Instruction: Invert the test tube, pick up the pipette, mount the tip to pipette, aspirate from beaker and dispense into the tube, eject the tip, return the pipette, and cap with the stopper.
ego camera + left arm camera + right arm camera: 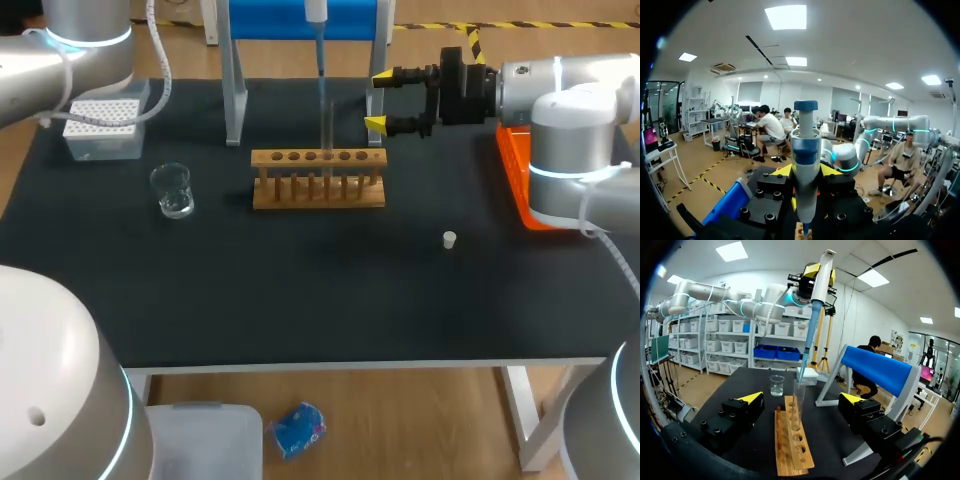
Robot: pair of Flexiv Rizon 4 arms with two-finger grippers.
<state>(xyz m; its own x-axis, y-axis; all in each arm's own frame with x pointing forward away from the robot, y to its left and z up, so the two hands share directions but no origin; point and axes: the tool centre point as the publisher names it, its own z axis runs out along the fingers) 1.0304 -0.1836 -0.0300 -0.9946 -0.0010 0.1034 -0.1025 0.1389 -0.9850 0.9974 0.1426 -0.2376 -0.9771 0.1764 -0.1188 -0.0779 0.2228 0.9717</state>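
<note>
Pipette: long axis upright, white body on top and the slim blue tip pointing straight down.
Pipette place: over the middle of the wooden rack, in front of the blue stand.
Tip end: at the mouth of the test tube; I cannot tell whether it is inside.
Test tube: 1 clear glass tube, upright in a hole near the rack's middle, mouth up; contents cannot be told.
Rack: lies lengthwise across the table, with a single row of round holes; the other holes show no tube.
Left gripper: clenched on the pipette body, 1 yellow-tipped finger on each side, seen in the left wrist view.
Right gripper: released, its 2 fingers well apart, holding nothing, just beside the rack's right end.
Right wrist view: the rack and tube lie ahead, in line with the gap between the fingers.
Beaker: clear glass, upright, left of the rack and apart from it; contents cannot be told.
Tip box: clear box with a white gridded top, behind the beaker near the left arm.
Stopper: small and white, alone on the table, right of and nearer than the rack.
Orange tray: at the table's right edge, partly hidden by the right arm.
</note>
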